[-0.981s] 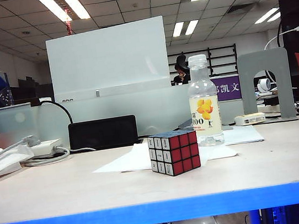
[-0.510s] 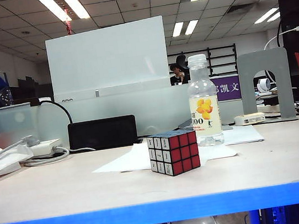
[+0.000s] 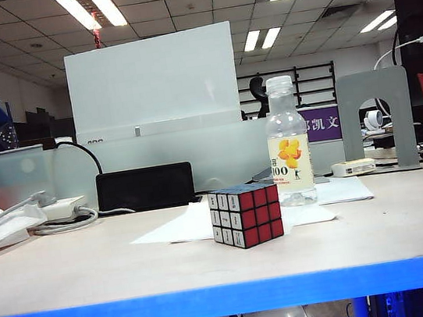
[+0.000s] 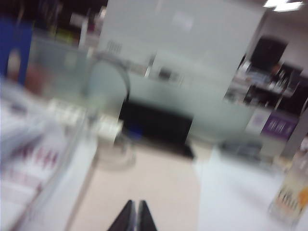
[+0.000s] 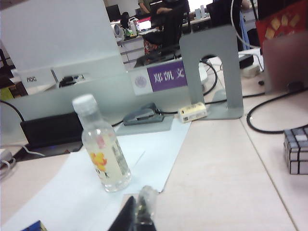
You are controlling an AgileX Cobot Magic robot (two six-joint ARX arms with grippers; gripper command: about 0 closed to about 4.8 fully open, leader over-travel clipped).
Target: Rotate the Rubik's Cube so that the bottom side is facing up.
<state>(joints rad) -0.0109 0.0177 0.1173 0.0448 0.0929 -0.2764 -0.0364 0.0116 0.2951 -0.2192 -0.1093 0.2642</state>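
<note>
The Rubik's Cube (image 3: 243,215) stands on a white paper sheet (image 3: 178,228) in the middle of the table, showing a white dark-marked face, a red face and a blue top. Neither gripper appears in the exterior view. In the blurred left wrist view my left gripper (image 4: 135,214) is shut and empty above bare tabletop, with the cube out of sight. In the right wrist view my right gripper (image 5: 138,211) is shut and empty, close to the clear bottle (image 5: 102,151). A small blue corner (image 5: 32,226) at that picture's edge may be the cube.
The clear bottle (image 3: 289,147) stands just behind and right of the cube. A black box (image 3: 145,188) and cables lie at the back left, and a grey metal bracket (image 3: 375,116) at the back right. A silver cube (image 5: 297,149) and a black cable (image 5: 269,122) lie well to the right of the bottle.
In the exterior view the cube and bottle stand exactly as before, and no arm has come into that view.
</note>
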